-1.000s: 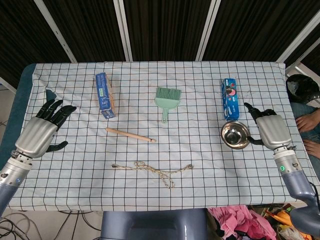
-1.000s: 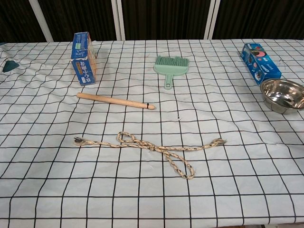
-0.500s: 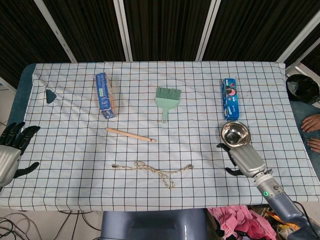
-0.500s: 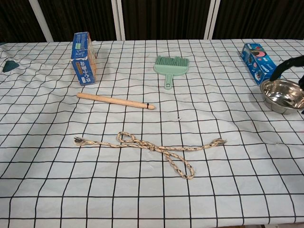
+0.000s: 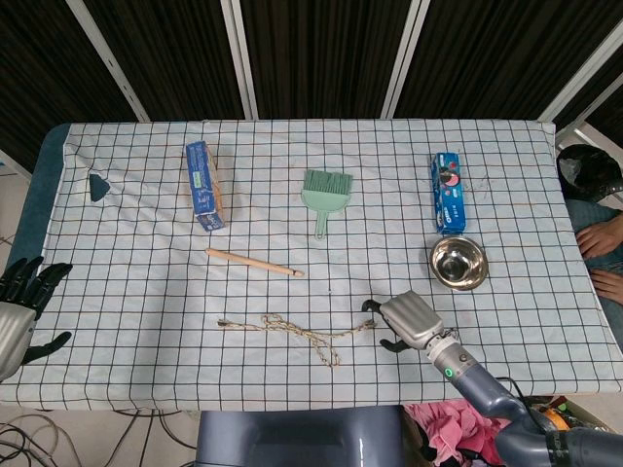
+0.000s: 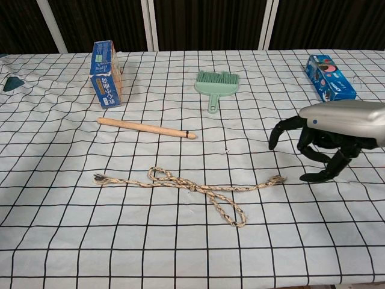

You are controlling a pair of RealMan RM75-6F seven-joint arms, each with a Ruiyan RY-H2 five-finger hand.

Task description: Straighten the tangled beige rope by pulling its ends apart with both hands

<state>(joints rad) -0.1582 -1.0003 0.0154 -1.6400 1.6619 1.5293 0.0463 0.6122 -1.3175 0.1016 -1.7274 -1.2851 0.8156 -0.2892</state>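
The tangled beige braided rope [image 6: 192, 188] lies on the checked counter [image 6: 72, 241], its frayed right end just beside the right hand [image 6: 328, 141], whose fingers [image 6: 283, 131] hang spread and empty. The left hand [image 5: 18, 302], also spread, waits well apart. Best pinch each end firmly before pulling.

My left robot hand [image 5: 21, 304] is cut off by the head view's left edge, well to the left of the rope [image 5: 297, 332], and the chest view misses it entirely. My right robot hand [image 6: 328, 147], just right of the rope's end, hides the steel bowl [image 5: 458, 263] in the chest view.
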